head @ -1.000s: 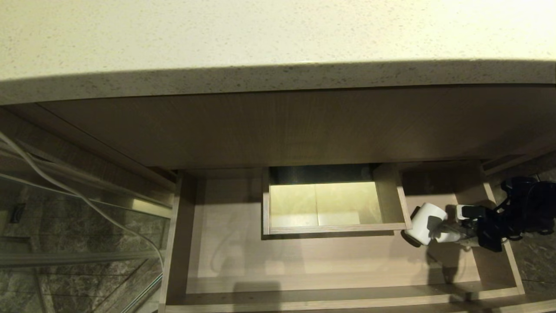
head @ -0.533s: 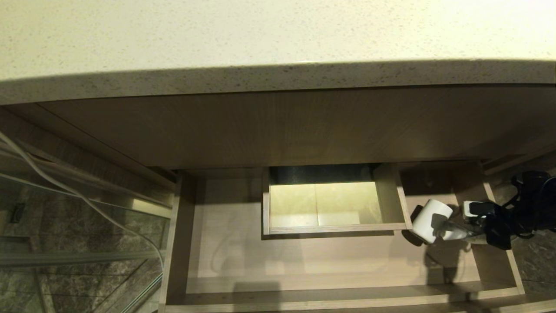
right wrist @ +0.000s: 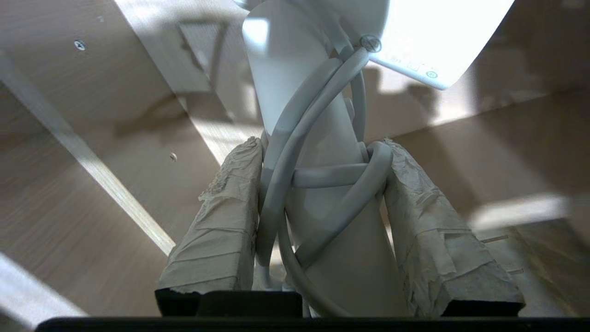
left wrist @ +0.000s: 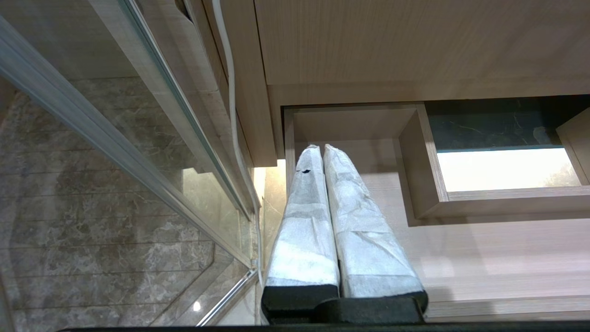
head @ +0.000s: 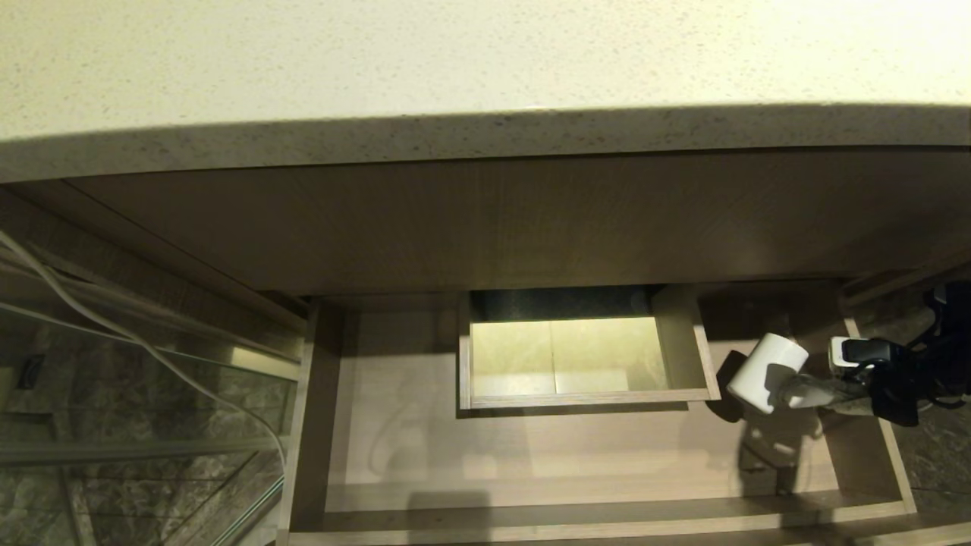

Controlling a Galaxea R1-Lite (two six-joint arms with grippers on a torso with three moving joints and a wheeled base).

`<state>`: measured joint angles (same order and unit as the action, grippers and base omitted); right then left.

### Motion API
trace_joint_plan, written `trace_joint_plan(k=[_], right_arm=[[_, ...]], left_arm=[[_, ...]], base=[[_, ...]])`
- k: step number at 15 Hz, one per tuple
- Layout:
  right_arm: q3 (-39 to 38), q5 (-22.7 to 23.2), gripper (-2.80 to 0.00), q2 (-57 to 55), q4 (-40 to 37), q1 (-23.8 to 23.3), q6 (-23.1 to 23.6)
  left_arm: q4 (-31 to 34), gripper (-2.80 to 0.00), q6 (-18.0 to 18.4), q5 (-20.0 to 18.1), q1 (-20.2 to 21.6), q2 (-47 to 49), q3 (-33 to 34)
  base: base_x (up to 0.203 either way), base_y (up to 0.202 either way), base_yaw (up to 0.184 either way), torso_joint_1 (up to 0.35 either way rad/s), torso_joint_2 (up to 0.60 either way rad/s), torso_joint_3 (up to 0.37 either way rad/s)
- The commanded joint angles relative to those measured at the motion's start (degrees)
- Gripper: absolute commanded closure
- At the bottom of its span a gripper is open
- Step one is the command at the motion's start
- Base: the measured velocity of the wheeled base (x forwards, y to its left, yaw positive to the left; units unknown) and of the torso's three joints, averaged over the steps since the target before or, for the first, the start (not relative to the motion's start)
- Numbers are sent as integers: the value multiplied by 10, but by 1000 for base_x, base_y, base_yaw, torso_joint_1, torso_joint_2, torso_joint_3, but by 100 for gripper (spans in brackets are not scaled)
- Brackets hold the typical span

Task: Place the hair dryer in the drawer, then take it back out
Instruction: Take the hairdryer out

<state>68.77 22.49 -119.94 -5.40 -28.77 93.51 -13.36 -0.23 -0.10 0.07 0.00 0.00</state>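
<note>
Speckled cream table (head: 455, 53) across the top of the head view, a wood-grain panel (head: 485, 220) under its front edge. Below that the drawer (head: 531, 447) is pulled out, wide and shallow, pale wood floor, with a boxed notch (head: 580, 353) at the middle of its rear wall. Left of the drawer: glass pane (head: 114, 394), dark marble floor (head: 45, 500), a white cable (head: 114, 334) trailing down.

Right arm reaches in from the drawer's right side wall, near the rear right corner. Right tool (right wrist: 322, 184) is clamped on the hair dryer (head: 766, 364) by the handle, padded fingers (right wrist: 221, 221) either side of the wound cord (right wrist: 341, 177). Dryer is above the drawer floor, just right of the notch, barrel tilted up toward the rear wall, shadow cast on the floor beneath it. It is clear of the floor.

Left tool (left wrist: 322, 152) is closed, fingers pressed together, nothing in them, parked near the drawer's front left, out of the head view.
</note>
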Motion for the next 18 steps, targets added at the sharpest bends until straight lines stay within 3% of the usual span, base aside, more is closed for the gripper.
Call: trace_joint_plan(k=[1, 6, 12, 18], right_arm=[[-3, 1, 0, 43, 0, -5, 5], [-42, 1, 0, 126, 1, -24, 7], [-169, 1, 0, 257, -6, -44, 36], [-202, 0, 0, 365, -92, -50, 40]], left_arm=[[-1, 0, 0, 0, 0, 0, 23], [-1, 0, 0, 0, 0, 0, 23], [-1, 0, 0, 0, 0, 0, 23], [-1, 0, 0, 0, 0, 0, 23]], base=[[0, 0, 0, 0, 0, 0], [0, 0, 0, 0, 0, 0], [0, 0, 0, 0, 0, 0], [0, 0, 0, 0, 0, 0]])
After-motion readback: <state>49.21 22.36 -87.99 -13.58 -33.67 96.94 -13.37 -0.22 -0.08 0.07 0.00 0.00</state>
